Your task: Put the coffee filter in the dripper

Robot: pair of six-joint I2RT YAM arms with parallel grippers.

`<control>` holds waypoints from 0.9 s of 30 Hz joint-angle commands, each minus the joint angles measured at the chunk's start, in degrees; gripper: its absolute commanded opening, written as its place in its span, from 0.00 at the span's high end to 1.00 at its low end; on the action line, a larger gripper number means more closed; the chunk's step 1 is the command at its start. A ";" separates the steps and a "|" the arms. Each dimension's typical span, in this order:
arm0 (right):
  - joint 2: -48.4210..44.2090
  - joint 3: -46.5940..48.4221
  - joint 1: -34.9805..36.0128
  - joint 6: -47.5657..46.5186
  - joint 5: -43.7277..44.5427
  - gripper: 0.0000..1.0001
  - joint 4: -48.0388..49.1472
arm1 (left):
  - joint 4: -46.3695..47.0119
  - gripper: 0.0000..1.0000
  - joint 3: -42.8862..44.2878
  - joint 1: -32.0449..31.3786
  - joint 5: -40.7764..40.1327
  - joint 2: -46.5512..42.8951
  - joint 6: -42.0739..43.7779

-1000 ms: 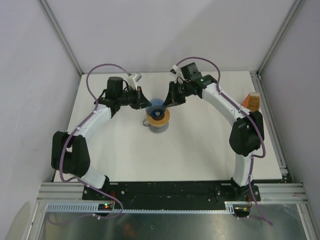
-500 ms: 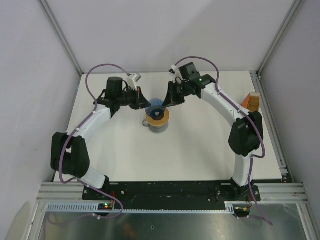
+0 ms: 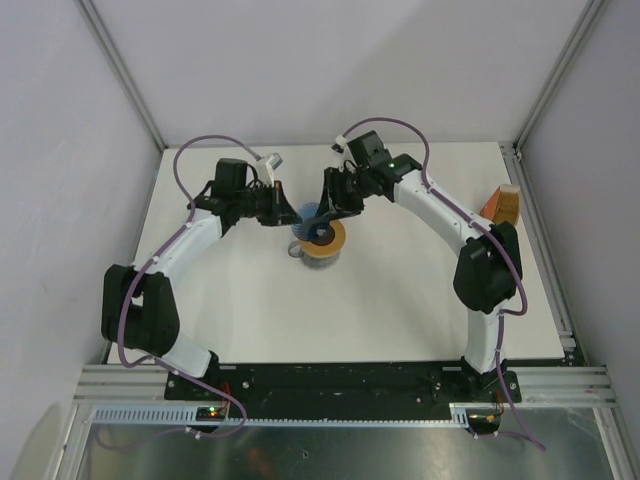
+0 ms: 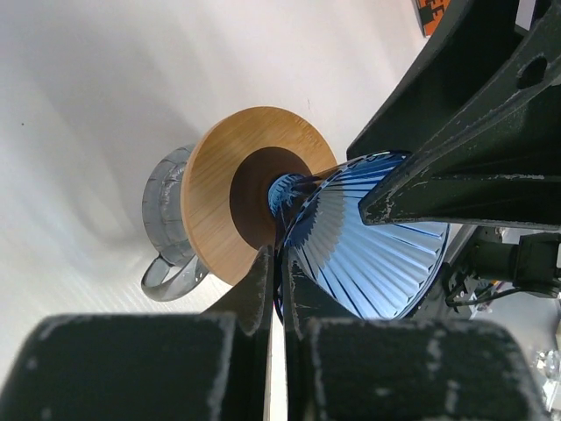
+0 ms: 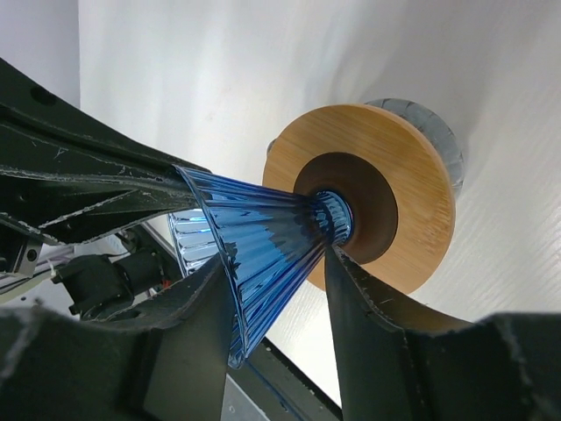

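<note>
The blue ribbed dripper lies tilted on its side above the glass jug, its narrow tip in the dark hole of the amber disc. My left gripper is shut on the dripper's rim; the left wrist view shows the gripper pinching the dripper's wall. My right gripper straddles the cone; in the right wrist view the gripper is part open around the dripper's wall. The tan-orange coffee filter stands far off at the table's right edge.
The amber disc sits tilted on the jug, whose handle points to the near left. The disc and jug also show in the right wrist view. A metal frame edges the white table.
My right gripper has opened partway. The amber disc has shifted slightly right and tilted. My left gripper has kept its hold.
</note>
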 commanded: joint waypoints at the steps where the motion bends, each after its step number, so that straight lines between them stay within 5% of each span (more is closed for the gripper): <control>1: -1.02 -0.15 0.22 -1.06 5.17 0.52 2.47 | -6.33 1.00 0.59 -0.77 -1.01 -0.42 0.04; 14: -0.32 3.23 1.16 -1.15 13.85 0.98 -2.50 | -6.33 1.00 2.22 -0.77 -4.62 -3.25 1.88; 27: 2.59 7.44 4.75 -4.81 20.93 1.00 -6.28 | -6.43 1.00 1.09 -0.78 -6.63 -0.95 3.37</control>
